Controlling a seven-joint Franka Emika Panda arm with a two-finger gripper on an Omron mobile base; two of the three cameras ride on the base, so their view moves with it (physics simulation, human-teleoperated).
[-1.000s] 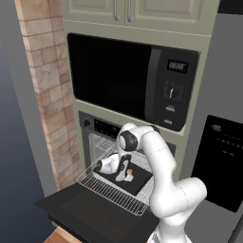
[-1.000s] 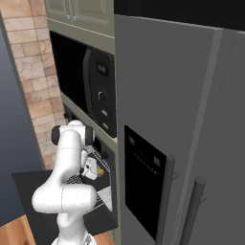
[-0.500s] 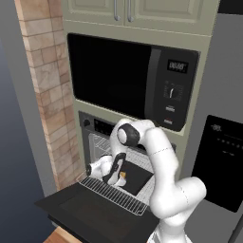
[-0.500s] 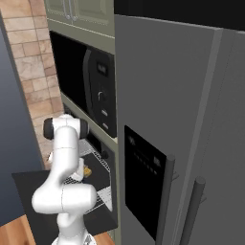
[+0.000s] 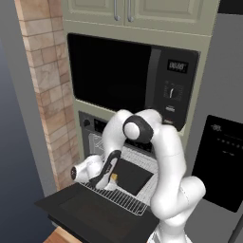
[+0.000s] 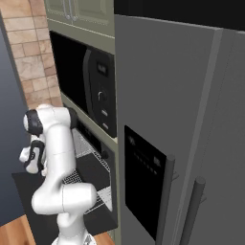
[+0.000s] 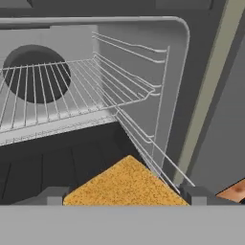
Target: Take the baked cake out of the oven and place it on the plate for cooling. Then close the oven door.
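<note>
Hand view: cake (image 7: 127,184) seemingly between claw (image 7: 123,196) tips.

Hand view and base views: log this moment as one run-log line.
phase: carrying cake out of oven | gripper: closed on the baked cake, holding it | cake: in gripper, lifted off dark tray | oven door: down, open

Brick column (image 5: 45,90) seen left of pale green cabinetry (image 5: 142,14). Black microwave (image 5: 128,78) set into it. Grey fridge (image 6: 191,119) placed at right. Wood floor (image 6: 14,232) glimpsed below.
</note>
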